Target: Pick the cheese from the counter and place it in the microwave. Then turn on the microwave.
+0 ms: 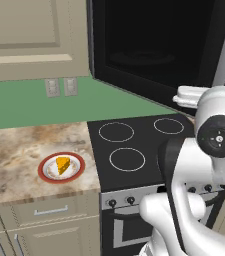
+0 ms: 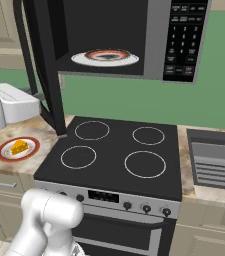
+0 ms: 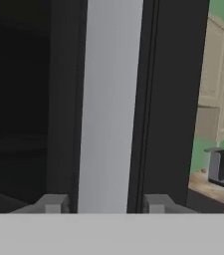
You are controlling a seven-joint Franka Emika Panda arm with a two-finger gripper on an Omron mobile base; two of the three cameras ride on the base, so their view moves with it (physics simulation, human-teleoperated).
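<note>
Gripper [image 3: 105,205] is open around the microwave [image 2: 134,35] door's silver handle [image 3: 109,109], so back away cleanly, then go for the cheese [image 1: 63,164].

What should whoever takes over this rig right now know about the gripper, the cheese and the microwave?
Gripper: open around the silver door handle of the microwave.
Cheese: untouched on the red-rimmed plate on the counter, left of the stove.
Done: door stands open; a second plate sits inside.
Left: back away from the handle, pick the cheese, place it inside, shut the door, start the microwave.
</note>
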